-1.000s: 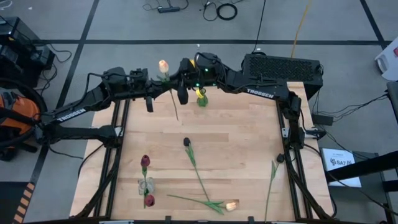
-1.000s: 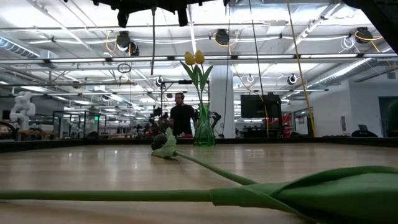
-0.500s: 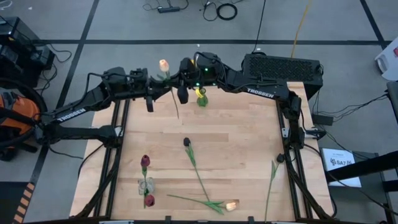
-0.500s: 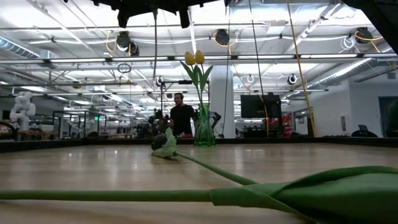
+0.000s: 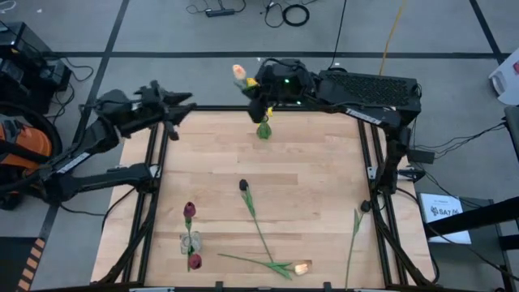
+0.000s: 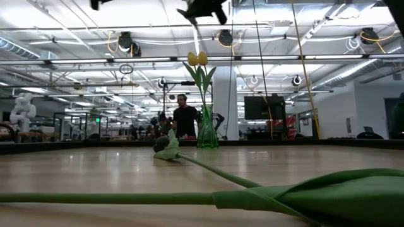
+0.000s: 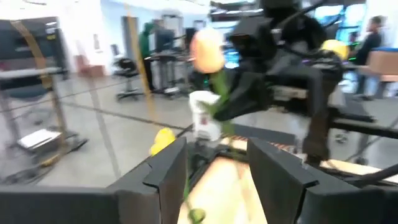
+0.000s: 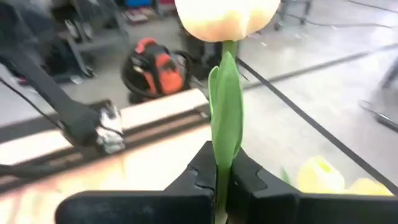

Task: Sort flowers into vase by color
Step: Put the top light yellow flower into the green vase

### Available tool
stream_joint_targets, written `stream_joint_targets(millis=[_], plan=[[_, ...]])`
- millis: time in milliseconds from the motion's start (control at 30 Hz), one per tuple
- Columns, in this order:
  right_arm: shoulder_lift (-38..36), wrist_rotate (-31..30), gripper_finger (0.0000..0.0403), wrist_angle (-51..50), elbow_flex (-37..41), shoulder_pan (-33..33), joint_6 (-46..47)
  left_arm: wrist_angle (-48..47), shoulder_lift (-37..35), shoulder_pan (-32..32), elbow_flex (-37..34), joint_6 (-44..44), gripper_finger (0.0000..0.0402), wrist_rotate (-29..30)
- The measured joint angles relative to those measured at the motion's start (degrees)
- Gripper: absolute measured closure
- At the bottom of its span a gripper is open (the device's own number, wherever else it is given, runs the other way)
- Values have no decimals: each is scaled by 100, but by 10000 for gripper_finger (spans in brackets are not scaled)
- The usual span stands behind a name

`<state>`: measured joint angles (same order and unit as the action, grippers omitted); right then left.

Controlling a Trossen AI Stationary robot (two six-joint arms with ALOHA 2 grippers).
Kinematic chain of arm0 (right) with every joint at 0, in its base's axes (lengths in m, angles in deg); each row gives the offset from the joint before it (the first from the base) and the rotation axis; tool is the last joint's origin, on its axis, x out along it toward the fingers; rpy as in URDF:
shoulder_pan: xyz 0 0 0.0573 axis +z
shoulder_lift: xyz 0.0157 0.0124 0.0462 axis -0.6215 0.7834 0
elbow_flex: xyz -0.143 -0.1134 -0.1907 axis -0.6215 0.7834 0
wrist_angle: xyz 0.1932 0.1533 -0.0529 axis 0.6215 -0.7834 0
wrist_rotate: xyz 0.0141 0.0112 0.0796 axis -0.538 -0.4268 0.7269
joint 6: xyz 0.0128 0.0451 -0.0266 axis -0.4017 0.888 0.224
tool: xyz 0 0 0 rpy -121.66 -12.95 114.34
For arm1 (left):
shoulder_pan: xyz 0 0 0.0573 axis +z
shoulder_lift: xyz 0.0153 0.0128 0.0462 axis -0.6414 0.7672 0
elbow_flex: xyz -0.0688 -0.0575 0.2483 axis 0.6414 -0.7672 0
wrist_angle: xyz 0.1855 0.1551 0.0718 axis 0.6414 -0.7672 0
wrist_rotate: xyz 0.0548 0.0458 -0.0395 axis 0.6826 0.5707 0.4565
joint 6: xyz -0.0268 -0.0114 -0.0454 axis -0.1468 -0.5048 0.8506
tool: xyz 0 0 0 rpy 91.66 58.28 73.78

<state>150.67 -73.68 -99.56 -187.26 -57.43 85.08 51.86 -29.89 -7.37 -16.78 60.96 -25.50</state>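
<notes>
A: Which gripper has the flower?

B: The right gripper (image 8: 222, 177). Its fingers are clamped on the green stem of a peach-pink tulip (image 5: 238, 73), whose head stands just above the fingers in the right wrist view. From above, that gripper hangs over the table's far edge, and the green vase (image 5: 263, 130) with the yellow tulips (image 6: 197, 58) sits just below and beside it.

A: And the left one?

B: The left gripper (image 5: 180, 109) is off to the side of the right one, well apart from it, at the far left corner of the table (image 5: 316, 186). Its fingers (image 7: 168, 163) are spread with nothing between them; past them its wrist camera sees the held tulip and the other arm.

A: The other flowers?

B: They lie on the wood, well away from both grippers: a near-black tulip (image 5: 243, 186) toward the middle, a dark red tulip (image 5: 189, 211) near the clear vase (image 5: 190, 243) by the front left, another peach-pink one (image 5: 302, 267) at the front edge.
</notes>
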Motion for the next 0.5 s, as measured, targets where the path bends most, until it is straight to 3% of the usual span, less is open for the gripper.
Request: stream_joint_targets(millis=[133,267,433,500], plan=[[-584,-275,400,-80,723,-8,60,-558,-331,139,0,-2,226,271],[-1409,-773,401,513,2228,-57,448,-805,-545,227,-4,7,226,342],[-2559,-808,401,2849,4560,-280,913,-845,-622,235,-4,-51,226,403],[-2794,-809,401,4213,5383,-408,940,-852,-616,235,-4,-125,226,419]])
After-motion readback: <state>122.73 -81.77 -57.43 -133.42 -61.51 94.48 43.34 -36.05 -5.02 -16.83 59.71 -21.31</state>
